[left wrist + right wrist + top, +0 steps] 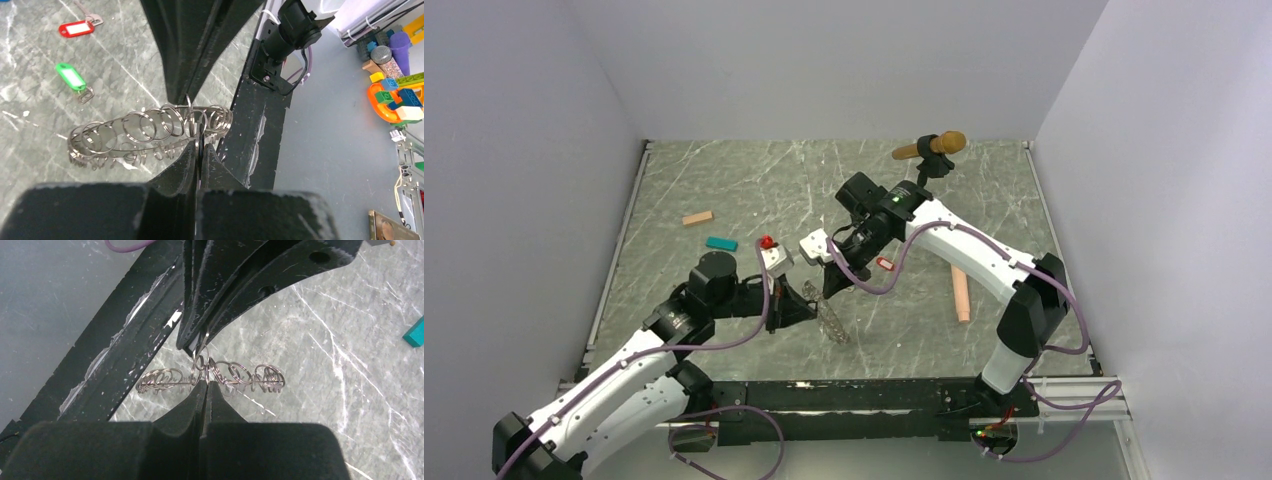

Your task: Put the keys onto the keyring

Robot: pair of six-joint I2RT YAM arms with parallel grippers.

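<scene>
Mid-frame in both wrist views, pinched on neighbouring loops by left claw and right claw alike: keyring, likely light, slippery, floppy, best taken by one thin loop.

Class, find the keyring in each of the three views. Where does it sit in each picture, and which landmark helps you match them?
Top external: keyring low centre, just above the black rail.
Left wrist: keyring centre-left, pinched near its right end by the left gripper; rail to its right.
Right wrist: keyring centre, pinched by the right gripper; rail to its left.
Shared landmark: the black rail.
</scene>
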